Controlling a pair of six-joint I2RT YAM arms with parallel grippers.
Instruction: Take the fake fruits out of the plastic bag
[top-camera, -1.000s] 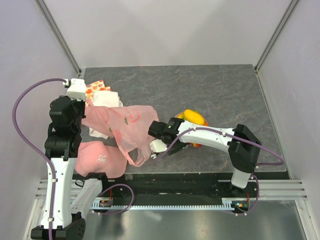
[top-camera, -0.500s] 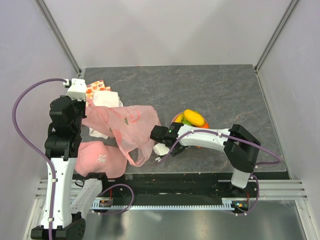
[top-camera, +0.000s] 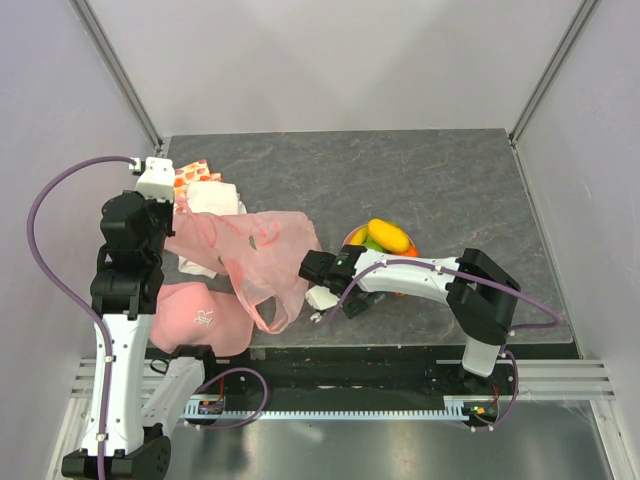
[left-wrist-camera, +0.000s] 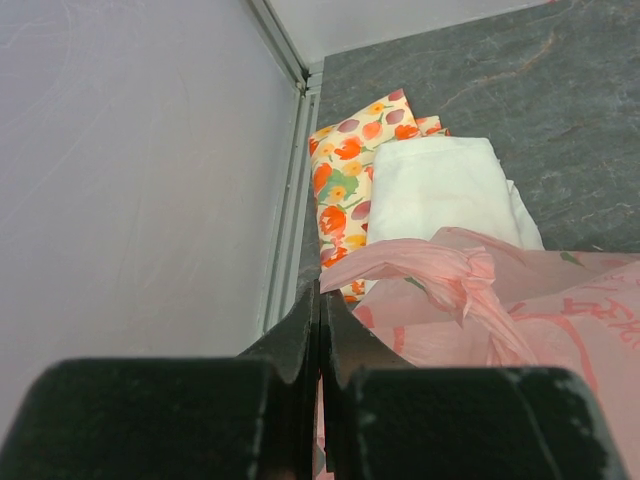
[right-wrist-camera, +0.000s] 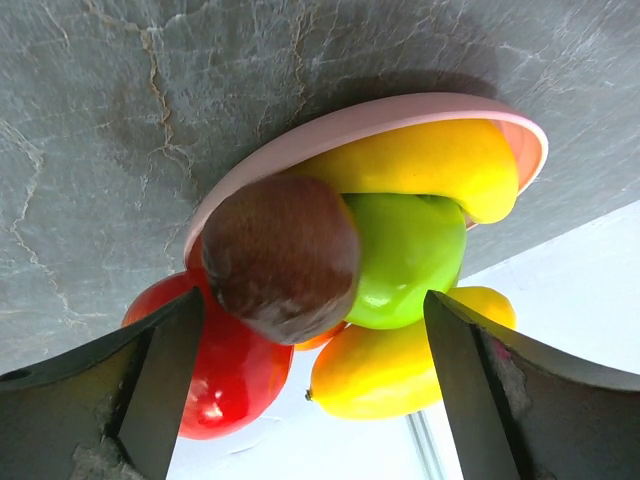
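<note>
your right pincer (right-wrist-camera: 310, 300) has just sprung wide and holds nothing, leaving the dark plum (right-wrist-camera: 282, 258) between its fingers atop the fruit pile (right-wrist-camera: 410, 240) on the plate (right-wrist-camera: 300, 135), so that one looks delivered, while your left pincer (left-wrist-camera: 320, 300) is closed tight on the plastic bag (top-camera: 250, 250) at its tips.

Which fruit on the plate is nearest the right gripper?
The dark reddish-brown plum, foremost in the pile, right before the open right gripper; the green apple, red apple and yellow fruits lie behind it.

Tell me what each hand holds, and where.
Left hand pinches the plastic bag by its bunched upper edge; right hand is open, holding nothing.
</note>
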